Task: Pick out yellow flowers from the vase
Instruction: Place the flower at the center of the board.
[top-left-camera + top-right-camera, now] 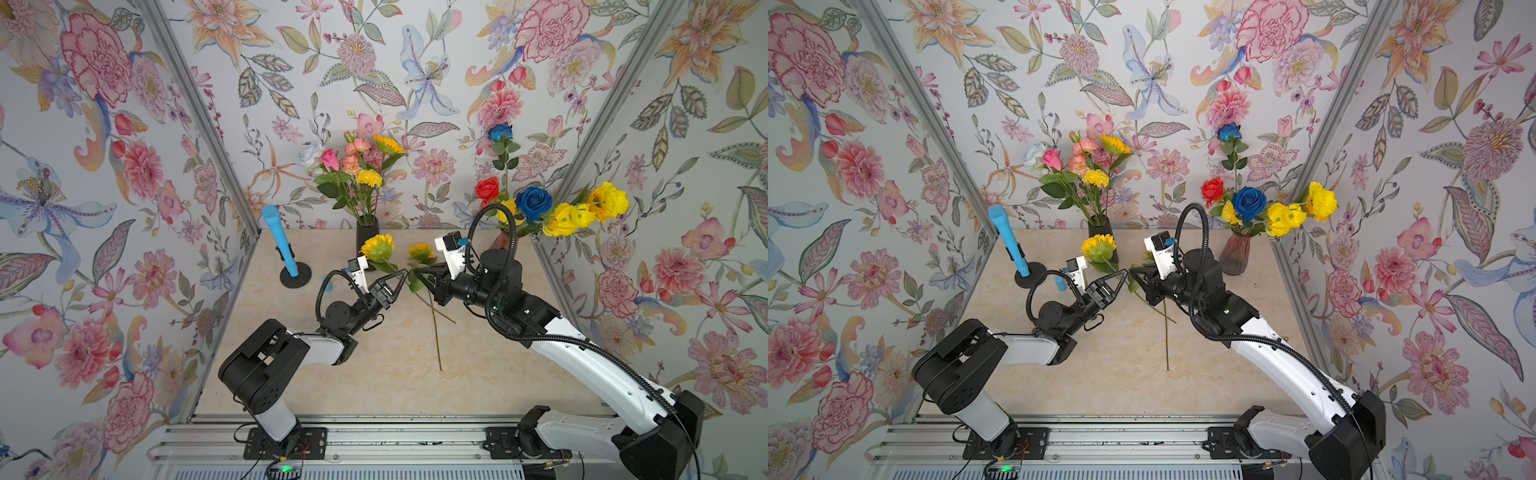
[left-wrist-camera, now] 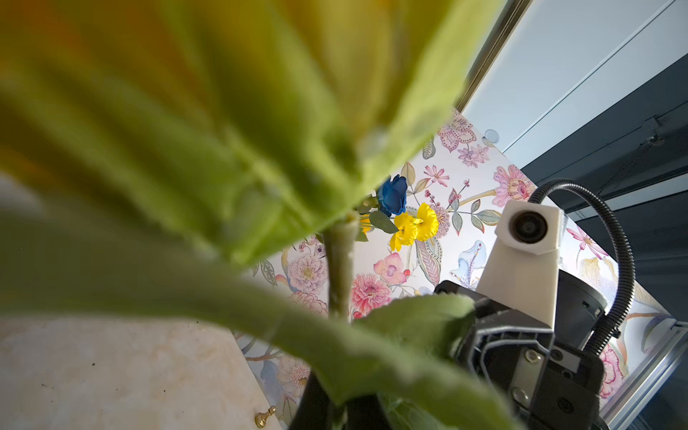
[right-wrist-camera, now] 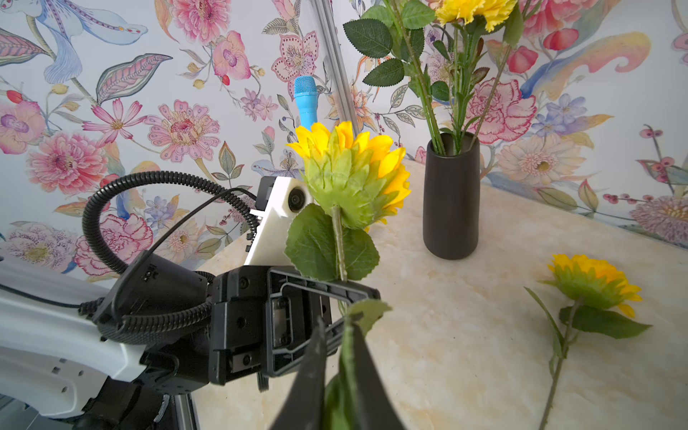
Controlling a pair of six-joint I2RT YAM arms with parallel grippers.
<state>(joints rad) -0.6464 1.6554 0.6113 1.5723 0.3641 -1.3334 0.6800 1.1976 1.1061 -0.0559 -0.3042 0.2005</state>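
The left gripper [image 1: 402, 275] is clamped on the stem of 1 yellow sunflower [image 1: 377, 246], held upright before the black vase [image 1: 368, 228] — the right gripper [image 1: 417, 271] stands slightly parted around that stem. A 2nd sunflower [image 1: 420, 251] lies on the table [image 1: 374, 374].

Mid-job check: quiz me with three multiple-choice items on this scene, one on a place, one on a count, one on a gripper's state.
1. Where is the loose sunflower? A in a vase; B lying on the table; C on the front rail.
2. How many vases stand on the table? A one; B two; C three.
3. The left gripper is: A open; B shut on the stem of the upright sunflower; C shut on nothing.

Key: B, its head rests on the tabletop; B, a black vase and a glass vase; B, the stem is pinched below the head.
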